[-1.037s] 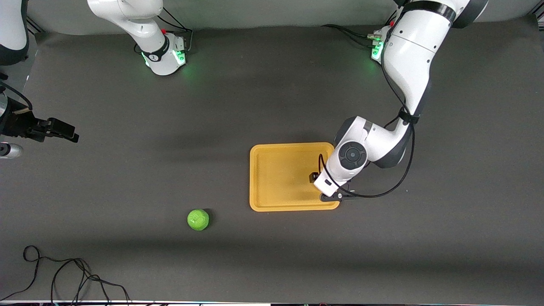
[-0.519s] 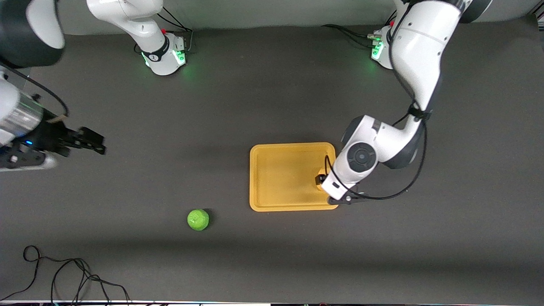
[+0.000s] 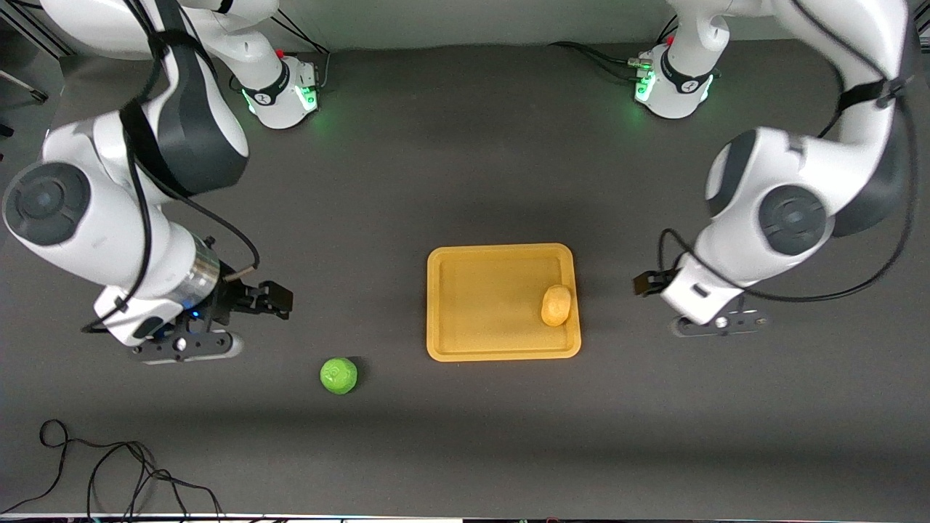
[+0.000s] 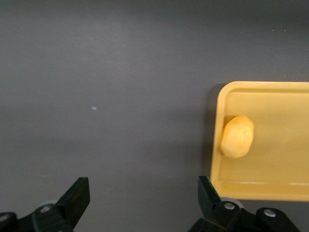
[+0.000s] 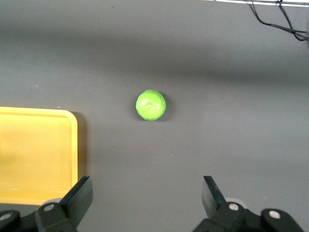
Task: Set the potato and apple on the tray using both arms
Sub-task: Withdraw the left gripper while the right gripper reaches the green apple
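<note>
Only our wrist views show both jaws wide, empty: left gripper (image 4: 142,203) beside tray (image 4: 270,191) holding potato (image 4: 237,136); right gripper (image 5: 145,203) near apple (image 5: 150,105).

A dark grey bench (image 3: 450,167) with a matte, even surface fills the front view. A thin black cable (image 3: 109,472) lies in loose loops on it at the edge nearest the front camera, toward the right arm's end. The same cable (image 5: 280,19) shows in the right wrist view. A pale grey wall (image 3: 472,22) runs along the bench's farthest edge
</note>
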`<state>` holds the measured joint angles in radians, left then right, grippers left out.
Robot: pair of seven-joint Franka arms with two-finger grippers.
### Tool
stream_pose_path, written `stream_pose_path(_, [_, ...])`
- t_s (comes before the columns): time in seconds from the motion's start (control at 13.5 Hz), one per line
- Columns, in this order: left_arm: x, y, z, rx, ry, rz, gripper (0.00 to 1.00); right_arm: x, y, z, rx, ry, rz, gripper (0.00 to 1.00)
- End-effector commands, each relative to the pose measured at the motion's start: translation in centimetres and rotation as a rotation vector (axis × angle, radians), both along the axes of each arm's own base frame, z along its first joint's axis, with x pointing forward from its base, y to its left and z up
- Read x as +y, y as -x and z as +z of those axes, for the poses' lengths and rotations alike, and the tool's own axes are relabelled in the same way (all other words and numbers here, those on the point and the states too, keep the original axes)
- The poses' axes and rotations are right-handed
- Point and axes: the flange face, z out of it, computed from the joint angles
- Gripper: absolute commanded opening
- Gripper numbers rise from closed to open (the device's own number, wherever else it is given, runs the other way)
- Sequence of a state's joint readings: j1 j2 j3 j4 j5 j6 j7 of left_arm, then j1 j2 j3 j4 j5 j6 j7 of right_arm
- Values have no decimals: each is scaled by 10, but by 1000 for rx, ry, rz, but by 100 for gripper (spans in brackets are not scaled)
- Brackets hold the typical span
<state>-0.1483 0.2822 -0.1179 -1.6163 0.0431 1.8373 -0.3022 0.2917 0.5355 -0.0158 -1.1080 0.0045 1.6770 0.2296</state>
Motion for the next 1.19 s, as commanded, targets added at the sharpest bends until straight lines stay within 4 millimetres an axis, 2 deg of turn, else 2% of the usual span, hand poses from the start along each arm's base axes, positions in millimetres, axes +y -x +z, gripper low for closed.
stream_pose_path(0.0, [47, 40, 31, -36, -44, -125, 100, -5, -19, -33, -44, -9, -17, 100])
stream_pose_path(0.07, [71, 44, 47, -46, -39, -148, 100, -7, -20, -66, -35, -8, -26, 100])
stream_pose_path(0.15, [78, 50, 63, -62, -41, -164, 100, -3, -20, -93, -55, -14, -31, 100])
stream_pose_path(0.22, [86, 53, 74, -81, -41, -148, 100, 0, -21, -128, -69, -16, -37, 100])
stream_pose_path(0.37, [106, 50, 78, -100, -40, -157, 100, 3, -26, -174, -94, -24, -39, 100])
stream_pose_path(0.44, [108, 48, 78, -115, -40, -160, 100, 5, -30, -199, -102, -25, -36, 100])
stream_pose_path(0.67, [149, 39, 70, -142, -48, -105, 100, 9, -36, -259, -136, -34, -34, 100])
stream_pose_path(0.74, [152, 36, 65, -136, -36, -133, 100, 10, -37, -279, -145, -37, -34, 100])
stream_pose_path(0.81, [152, 39, 58, -120, -23, -147, 100, 9, -36, -296, -148, -37, -33, 100])
stream_pose_path(0.89, [156, 45, 44, -112, -12, -160, 99, 12, -36, -301, -154, -39, -31, 100])
stream_pose_path(0.96, [167, 52, 44, -164, -18, -167, 100, 17, -34, -307, -151, -39, -24, 100])
stream_pose_path(1.11, [164, 57, 46, -178, 19, -148, 100, 21, -31, -319, -134, -35, -18, 100])
